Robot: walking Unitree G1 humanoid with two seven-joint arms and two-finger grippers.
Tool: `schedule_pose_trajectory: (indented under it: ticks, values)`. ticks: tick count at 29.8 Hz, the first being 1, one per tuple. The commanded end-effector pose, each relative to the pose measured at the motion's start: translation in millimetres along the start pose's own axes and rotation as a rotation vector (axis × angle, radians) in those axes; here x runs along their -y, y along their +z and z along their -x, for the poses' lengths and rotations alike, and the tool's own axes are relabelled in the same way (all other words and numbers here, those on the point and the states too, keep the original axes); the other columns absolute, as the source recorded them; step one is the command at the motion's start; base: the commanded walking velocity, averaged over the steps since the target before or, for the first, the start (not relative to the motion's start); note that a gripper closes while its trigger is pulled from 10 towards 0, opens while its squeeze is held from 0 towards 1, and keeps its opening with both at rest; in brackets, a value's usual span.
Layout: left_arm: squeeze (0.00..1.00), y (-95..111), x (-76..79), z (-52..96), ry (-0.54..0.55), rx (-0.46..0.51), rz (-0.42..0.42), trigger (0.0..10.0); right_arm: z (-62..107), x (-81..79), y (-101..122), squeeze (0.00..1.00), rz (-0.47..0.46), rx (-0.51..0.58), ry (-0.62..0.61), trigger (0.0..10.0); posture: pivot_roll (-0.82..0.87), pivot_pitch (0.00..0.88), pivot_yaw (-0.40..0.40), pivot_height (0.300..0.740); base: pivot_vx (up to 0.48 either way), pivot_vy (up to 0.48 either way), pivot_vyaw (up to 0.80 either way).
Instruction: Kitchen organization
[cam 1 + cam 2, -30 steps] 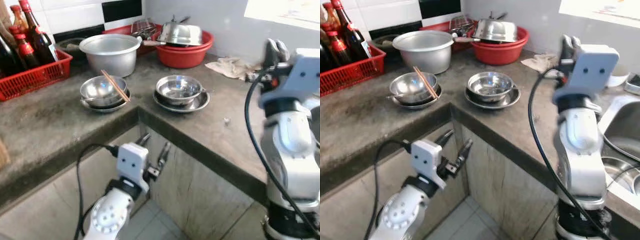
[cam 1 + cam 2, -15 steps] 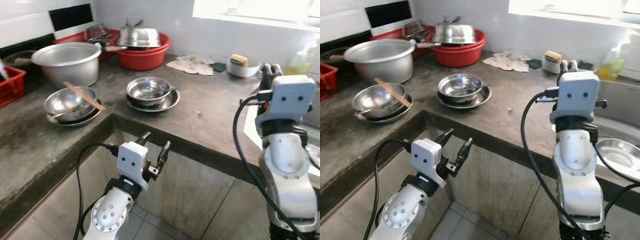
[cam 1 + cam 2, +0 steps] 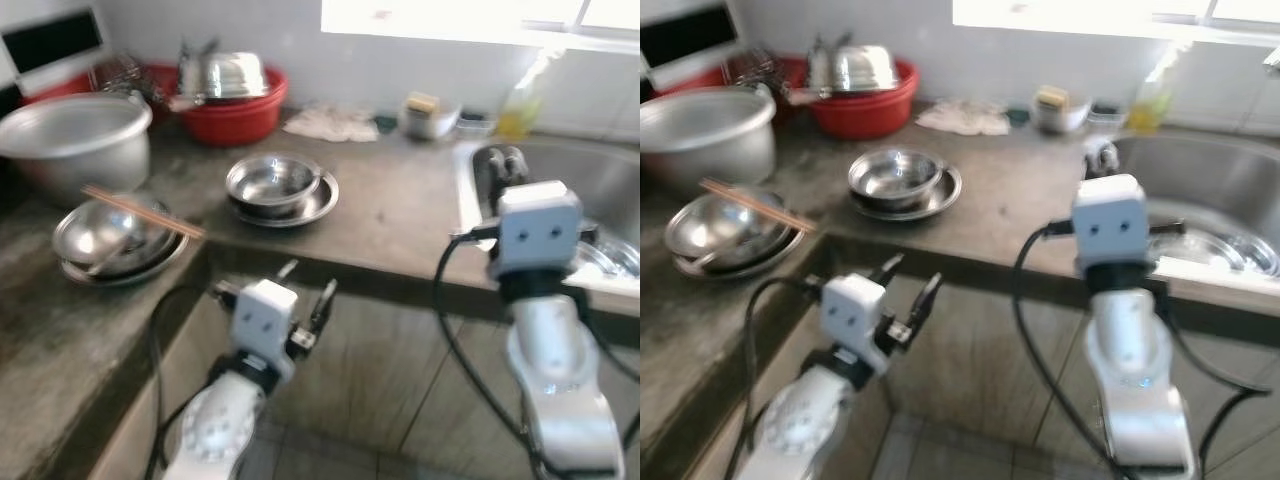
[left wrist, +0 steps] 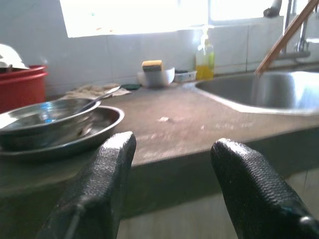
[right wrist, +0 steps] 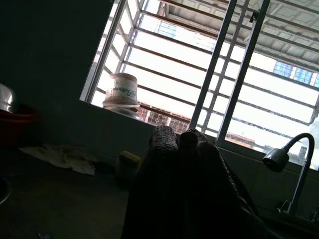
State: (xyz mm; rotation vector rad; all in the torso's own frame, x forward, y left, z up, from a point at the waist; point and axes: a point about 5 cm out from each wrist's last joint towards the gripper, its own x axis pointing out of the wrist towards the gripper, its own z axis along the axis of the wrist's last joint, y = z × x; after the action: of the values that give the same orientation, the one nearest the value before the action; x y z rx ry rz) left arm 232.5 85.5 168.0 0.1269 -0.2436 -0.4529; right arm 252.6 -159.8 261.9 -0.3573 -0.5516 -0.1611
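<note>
Our view has swung right, bringing the sink [image 3: 600,215] into frame. Left gripper [image 3: 308,300] hangs released at the counter's edge; right gripper [image 3: 505,165] is clenched, empty. The bowls [image 3: 272,185] remain untouched.

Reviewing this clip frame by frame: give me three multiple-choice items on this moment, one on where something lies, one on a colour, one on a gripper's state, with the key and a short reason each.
1. Where do the chopsticks lie?
A. Across the steel bowl nearest the big pot
B. Inside the red basin
C. On the floor

2. What colour is the basin at the back that holds the steel lid?
A. Blue
B. Red
C. Green

3. How does the left gripper stand?
A. Shut on a bowl
B. Shut on a cloth
C. Open, holding nothing

Key: 1 A, the sticks rest over the rim of the stacked bowl beside the pot. 2 B, its wall is plainly red. 3 C, the left wrist view shows its two fingers apart, with only the counter edge beyond them.
</note>
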Motion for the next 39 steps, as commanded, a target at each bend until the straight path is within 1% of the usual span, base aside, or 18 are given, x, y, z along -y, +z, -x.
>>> schedule_pose_trajectory:
  ticks: [1,2,4,5,6,11,14,15,17,20,24,25,26,27,29,33,36,39]
  values:
    - [0.00,-3,-1.5,2.7,0.007,-0.020,-0.008,10.0,0.8,-3.4,3,0.00,-0.006,0.010,0.016,10.0,0.13,0.076,-0.009,0.740,0.240,-0.412,0.00]
    - [0.00,-4,-0.8,3.1,0.004,-0.021,-0.004,10.0,1.0,-4.1,2,0.00,-0.012,0.004,0.016,10.0,0.13,0.076,-0.009,0.740,0.240,-0.412,0.00]
    - [0.00,-3,-0.3,2.6,0.005,0.003,0.014,10.0,1.0,-0.7,4,0.00,0.105,0.018,0.002,10.0,0.13,0.076,-0.009,0.740,0.240,-0.412,0.00]
    - [0.00,-2,-0.2,2.3,0.006,0.009,0.019,10.0,1.1,0.3,5,0.00,0.140,0.023,-0.003,10.0,0.13,0.076,-0.009,0.740,0.240,-0.412,0.00]
    - [0.00,-4,-0.4,3.1,0.006,-0.006,0.005,10.0,0.4,-0.4,4,0.00,0.149,0.024,-0.003,10.0,0.13,0.079,-0.008,0.740,0.247,-0.409,0.00]
    - [0.00,-4,-0.4,3.5,0.003,-0.023,-0.016,10.0,-3.2,-5.4,6,0.00,0.115,0.037,0.020,10.0,0.13,0.079,-0.005,0.740,0.254,-0.404,0.00]
    - [0.00,-3,-0.8,2.9,0.004,-0.015,-0.014,10.0,-8.9,-4.5,8,0.00,0.014,0.036,-0.003,10.0,0.13,0.078,-0.005,0.740,0.328,-0.344,0.00]
    - [0.00,-3,-0.8,2.9,0.004,-0.015,-0.014,10.0,-8.9,-4.5,8,0.00,0.014,0.036,-0.003,10.0,0.13,0.078,-0.005,0.740,0.368,-0.304,0.00]
    - [0.00,-2,-1.3,2.4,0.005,-0.010,-0.013,10.0,-16.4,-1.3,14,0.00,-0.019,0.058,-0.012,10.0,0.13,0.079,-0.006,0.740,0.379,-0.291,0.00]
    - [0.00,-1,-1.3,1.9,0.005,-0.007,-0.013,10.0,-22.5,0.3,17,0.00,-0.036,0.070,-0.008,10.0,0.13,0.079,-0.006,0.740,0.387,-0.280,0.00]
    - [0.00,-1,-0.9,1.5,0.009,0.002,-0.014,10.0,-27.5,0.1,17,0.00,-0.073,0.065,0.007,10.0,0.14,0.073,-0.010,0.740,0.399,-0.261,0.00]
    - [0.00,-1,-0.6,1.4,0.007,0.007,-0.009,10.0,-32.1,1.2,17,0.00,-0.081,0.064,0.009,10.0,0.14,0.071,-0.011,0.740,0.405,-0.251,0.00]
    - [0.00,-1,-0.6,1.4,0.007,0.007,-0.009,10.0,-32.1,1.2,17,0.00,-0.081,0.064,0.009,10.0,0.14,0.071,-0.011,0.740,0.405,-0.251,0.00]
    - [0.00,-1,-0.1,1.6,0.003,0.013,-0.002,10.0,-40.2,3.2,18,0.00,-0.102,0.059,0.016,10.0,0.14,0.070,-0.011,0.740,0.375,-0.296,0.00]
    - [0.00,0,-0.1,2.3,0.000,0.011,-0.003,10.0,-46.5,5.0,19,0.00,-0.118,0.052,0.026,10.0,0.14,0.070,-0.011,0.740,0.358,-0.315,0.00]
    - [0.00,-1,-0.4,2.6,-0.004,-0.004,0.004,10.0,-54.2,8.3,19,0.00,-0.127,0.038,0.035,10.0,0.14,0.070,-0.013,0.740,0.338,-0.337,0.00]
    - [0.00,-1,-1.4,1.2,0.010,-0.009,0.001,10.0,-68.9,16.3,20,0.00,-0.154,0.004,0.038,10.0,0.14,0.069,-0.016,0.740,0.000,0.000,0.00]
    - [0.00,-1,-0.9,1.4,0.008,-0.010,0.002,10.0,-72.8,18.6,18,0.00,-0.157,-0.017,0.041,10.0,0.14,0.070,-0.016,0.740,0.000,0.000,0.00]
